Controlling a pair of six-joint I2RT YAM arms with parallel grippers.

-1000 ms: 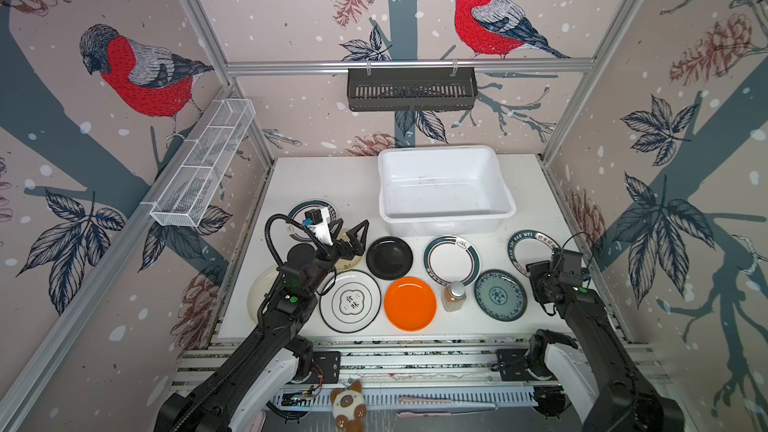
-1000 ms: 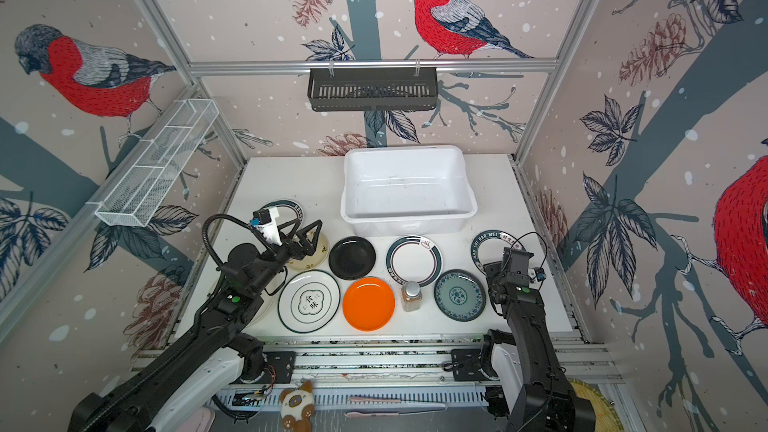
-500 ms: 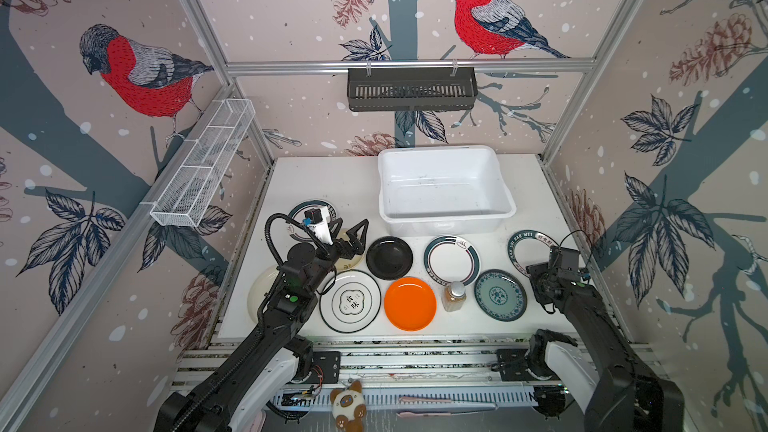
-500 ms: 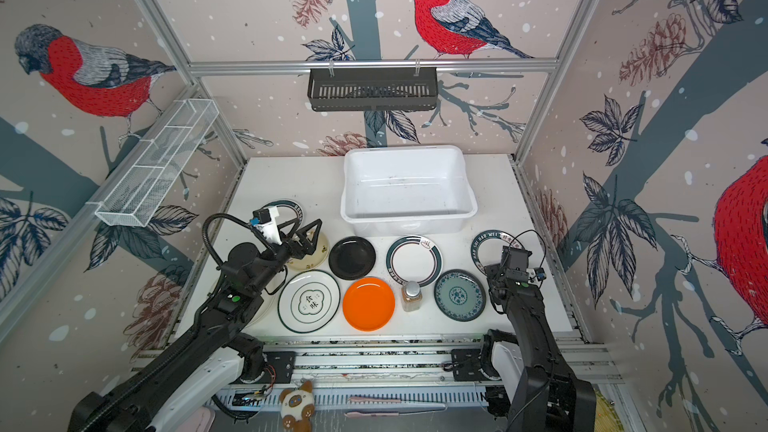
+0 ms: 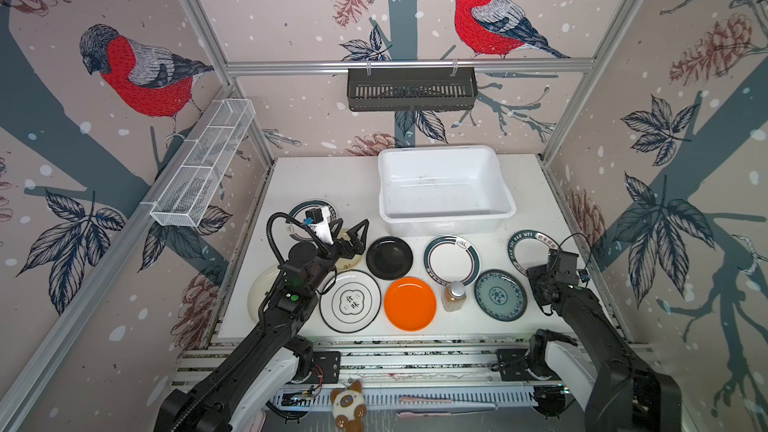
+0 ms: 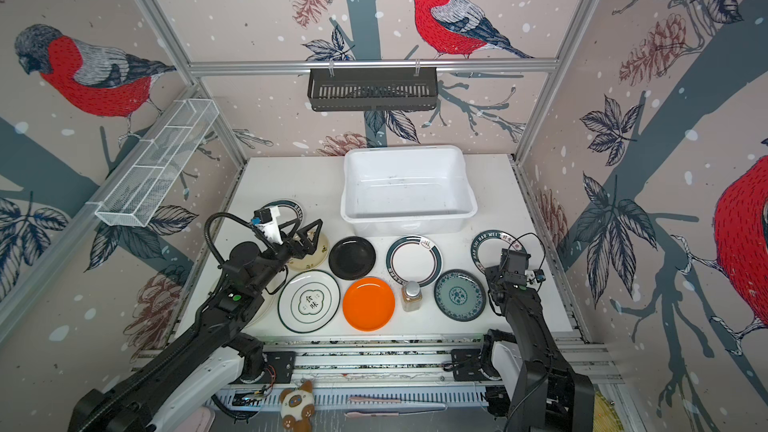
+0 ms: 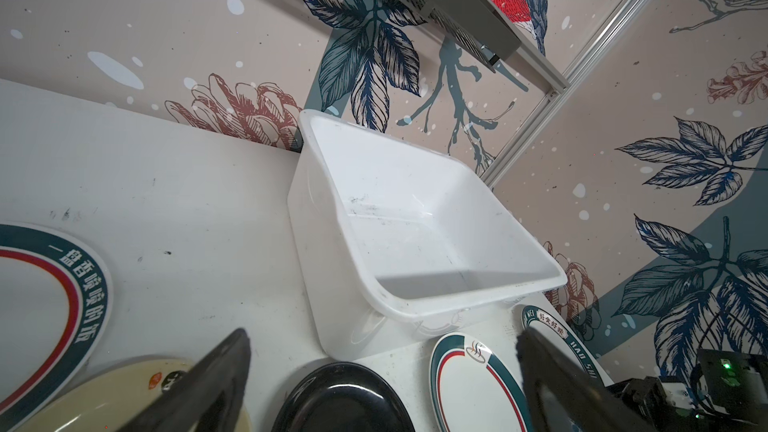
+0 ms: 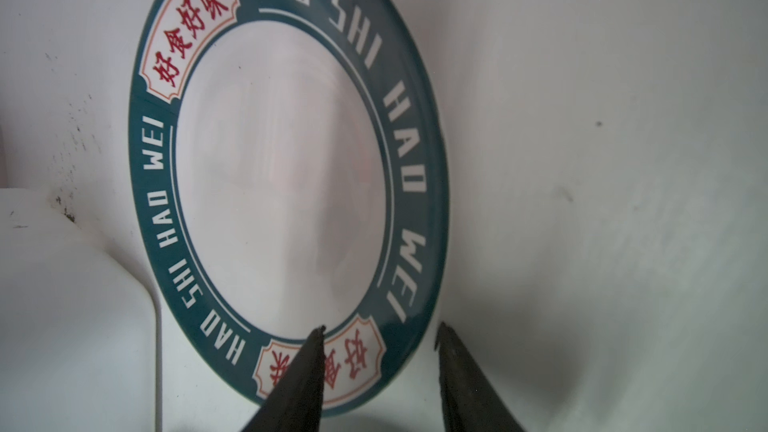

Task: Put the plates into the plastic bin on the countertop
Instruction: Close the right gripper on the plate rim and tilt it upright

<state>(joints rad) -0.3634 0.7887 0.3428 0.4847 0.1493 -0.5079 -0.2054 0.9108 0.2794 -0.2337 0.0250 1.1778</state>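
Observation:
Several plates lie on the countertop in front of the plastic bin, which holds nothing. Among them are a black plate, an orange plate, an emblem plate, a blue-green patterned plate and a teal-rimmed plate. My left gripper hangs wide open over a small cream plate, beside the black one. My right gripper is open low over the lettered teal-rimmed plate. One finger is above that plate's rim and the other outside it.
A small amber bottle stands between the orange and patterned plates. A black slotted rack hangs on the back wall and a white wire basket on the left wall. Another teal-rimmed plate and a cream plate lie under my left arm.
My right wrist has edged slightly toward the lettered plate. The left arm and all the plates have stayed where they were.

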